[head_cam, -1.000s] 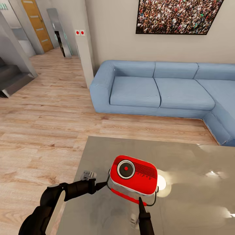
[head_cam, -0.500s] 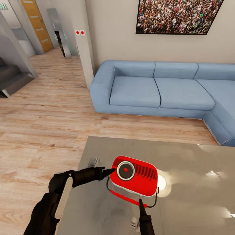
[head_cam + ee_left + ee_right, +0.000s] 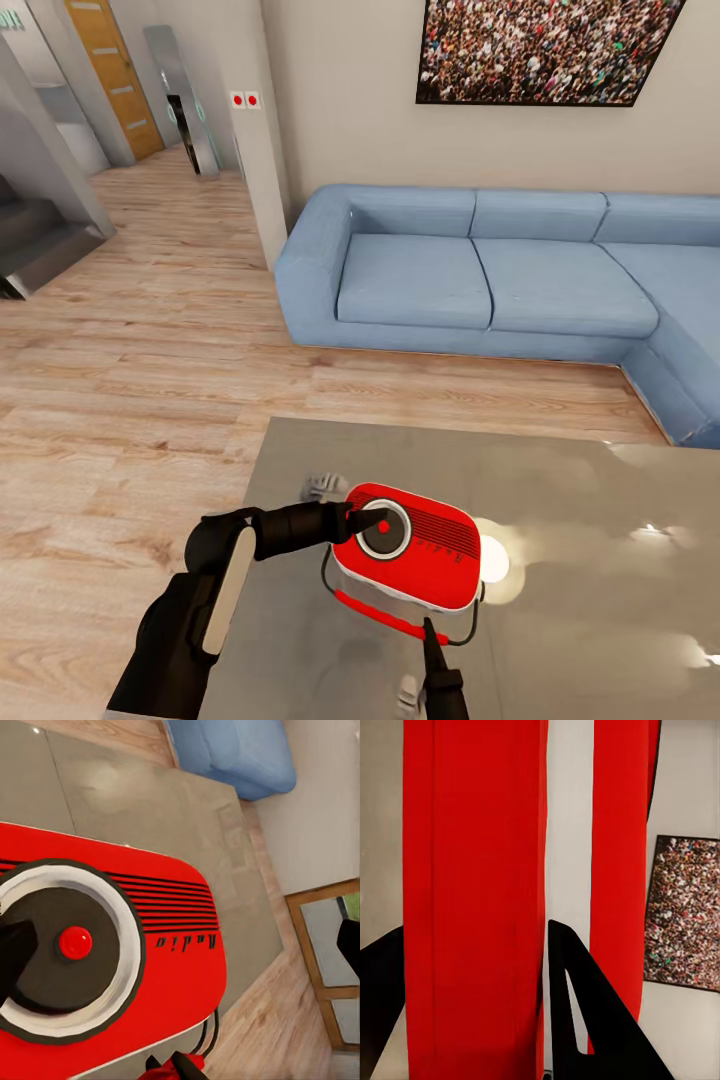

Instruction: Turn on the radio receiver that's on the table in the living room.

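I see the living room's blue sofa (image 3: 480, 270) well beyond the radio, against the beige wall, with the framed crowd picture (image 3: 545, 50) hanging above it and light plank floor (image 3: 130, 400) between the sofa and the table. The grey glossy table (image 3: 600, 560) carries the radio receiver (image 3: 410, 545) near its left edge, tilted, its dial face turned up toward my head camera and its thin wire handle (image 3: 330, 575) looping out beneath it.

My left gripper (image 3: 365, 520) reaches in from the radio's left, fingers wide apart, with one fingertip that lies on the white-ringed dial (image 3: 384, 528), just beside the red centre button (image 3: 75, 943); in the left wrist view one dark finger (image 3: 15, 956) overlaps the dial's rim. It grips nothing that I can see.

My right gripper (image 3: 472, 967) comes up from the radio's near side. In the right wrist view its two fingers (image 3: 585, 1020) stand apart with the handle between them; whether they press it, I cannot tell
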`<state>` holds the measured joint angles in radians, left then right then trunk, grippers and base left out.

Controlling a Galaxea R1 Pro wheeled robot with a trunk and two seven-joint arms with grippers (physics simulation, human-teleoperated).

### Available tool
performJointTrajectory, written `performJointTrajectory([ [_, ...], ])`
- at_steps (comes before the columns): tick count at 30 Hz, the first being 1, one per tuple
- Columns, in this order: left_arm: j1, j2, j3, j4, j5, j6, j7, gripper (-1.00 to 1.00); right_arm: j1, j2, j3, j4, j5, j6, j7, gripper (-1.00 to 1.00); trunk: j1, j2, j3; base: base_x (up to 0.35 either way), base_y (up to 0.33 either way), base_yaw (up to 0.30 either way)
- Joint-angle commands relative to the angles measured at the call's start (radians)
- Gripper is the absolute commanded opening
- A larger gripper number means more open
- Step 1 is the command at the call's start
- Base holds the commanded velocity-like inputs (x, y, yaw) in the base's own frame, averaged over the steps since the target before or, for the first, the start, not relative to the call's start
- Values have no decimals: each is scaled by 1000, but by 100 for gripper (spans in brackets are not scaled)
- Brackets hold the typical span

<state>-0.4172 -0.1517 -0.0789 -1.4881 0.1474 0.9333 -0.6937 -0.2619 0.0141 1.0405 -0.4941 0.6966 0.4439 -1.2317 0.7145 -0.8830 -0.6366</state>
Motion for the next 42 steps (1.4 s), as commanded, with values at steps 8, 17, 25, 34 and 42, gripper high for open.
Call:
performJointTrajectory([
  [8, 0, -1, -1, 5, 0, 2, 7, 100, 1, 0, 2, -1, 3, 0, -2, -100, 0, 0, 0, 0, 0, 0],
  [17, 11, 1, -13, -5, -11, 6, 9, 100, -11, -2, -9, 12, -15, -2, -1, -100, 0, 0, 0, 0, 0, 0],
  [25, 25, -4, -27, -17, -15, 6, 12, 100, -15, -6, -34, 24, -19, 2, -5, -100, 0, 0, 0, 0, 0, 0],
  [34, 24, -23, -65, -17, -15, 5, 20, 100, -11, -51, -72, 10, -18, 30, -8, -100, 0, 0, 0, 0, 0, 0],
  [42, 24, -23, -69, -17, -15, 11, 22, 100, -11, -56, -75, 9, -15, 54, -19, -100, 0, 0, 0, 0, 0, 0],
])
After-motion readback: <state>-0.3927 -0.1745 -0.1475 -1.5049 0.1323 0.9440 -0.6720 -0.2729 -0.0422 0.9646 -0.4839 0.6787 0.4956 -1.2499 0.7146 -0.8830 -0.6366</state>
